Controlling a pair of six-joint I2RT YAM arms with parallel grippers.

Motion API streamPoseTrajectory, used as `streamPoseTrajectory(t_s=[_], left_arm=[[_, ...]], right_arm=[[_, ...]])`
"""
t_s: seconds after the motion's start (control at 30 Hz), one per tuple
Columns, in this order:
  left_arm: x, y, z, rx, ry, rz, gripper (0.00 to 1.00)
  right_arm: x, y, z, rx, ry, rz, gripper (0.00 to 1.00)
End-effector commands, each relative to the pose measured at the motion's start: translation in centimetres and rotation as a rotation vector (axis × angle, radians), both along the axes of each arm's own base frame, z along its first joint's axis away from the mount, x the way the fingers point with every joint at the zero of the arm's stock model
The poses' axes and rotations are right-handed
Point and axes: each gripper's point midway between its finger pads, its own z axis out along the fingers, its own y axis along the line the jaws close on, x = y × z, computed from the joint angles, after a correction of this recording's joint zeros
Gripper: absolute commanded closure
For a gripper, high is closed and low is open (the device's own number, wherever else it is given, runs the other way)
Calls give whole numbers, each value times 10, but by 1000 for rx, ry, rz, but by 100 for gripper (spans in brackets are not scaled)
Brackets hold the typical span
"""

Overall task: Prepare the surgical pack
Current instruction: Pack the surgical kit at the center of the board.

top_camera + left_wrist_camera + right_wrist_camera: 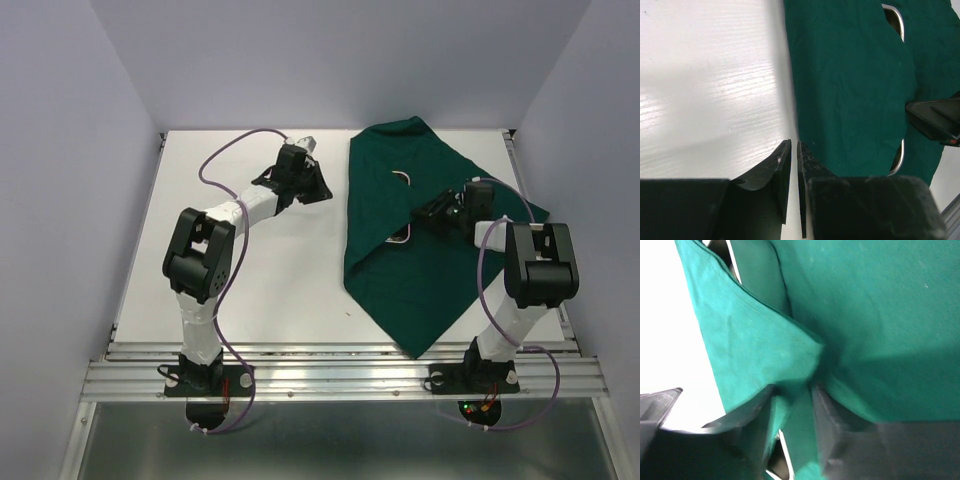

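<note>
Right wrist shows my right gripper [792,405] pinching a fold of drape [865,315] over the tray [403,207] near the table's [260,290] far right, probably to wrap it, while my left gripper [794,155] hangs nearly closed, empty.

Bright even overhead light, glare on the white table [710,100], blurred near pincer fingers [840,430] in wrist views.
</note>
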Motion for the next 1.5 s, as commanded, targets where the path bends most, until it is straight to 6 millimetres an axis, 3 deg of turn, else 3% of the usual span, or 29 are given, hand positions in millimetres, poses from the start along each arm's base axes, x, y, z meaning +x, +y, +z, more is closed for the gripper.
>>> streamPoseTrajectory(t_s=[0.0,0.1,0.3,0.53,0.7,0.8,0.97,1.0,1.1,1.13,1.17,1.3,1.4,1.47], left_arm=[[4,-4,12,-29,-36,-27,79],[3,-6,14,-29,-38,-44,79],[-2,-8,24,-4,-63,-75,79],[-17,-33,35,52,-108,-163,78],[-17,-48,38,100,-124,-178,67],[-13,-48,36,108,-116,-164,63],[9,-48,57,149,-160,-130,54],[18,-52,74,140,-193,-127,52],[32,-52,67,164,-181,-130,38],[41,-55,83,149,-210,-129,32],[48,-55,69,167,-190,-140,29],[54,-62,57,180,-166,-174,27],[48,-56,25,197,-120,-162,28],[45,-55,18,193,-110,-162,28]], right_arm=[[29,3,29,47,-113,-18,66],[34,0,29,44,-113,-40,83],[38,-6,29,22,-118,-75,99],[34,-10,23,1,-108,-93,99],[31,-18,20,-24,-105,-119,99],[29,-19,16,-32,-99,-114,99],[24,-20,3,-48,-76,-110,99],[23,-20,1,-49,-72,-109,99],[21,-20,-5,-54,-59,-105,99],[21,-20,-6,-56,-58,-104,99],[20,-20,-7,-58,-56,-101,99],[21,-17,-11,-54,-51,-81,99],[20,-16,-17,-58,-41,-69,99],[19,-19,-21,-75,-35,-78,99]])
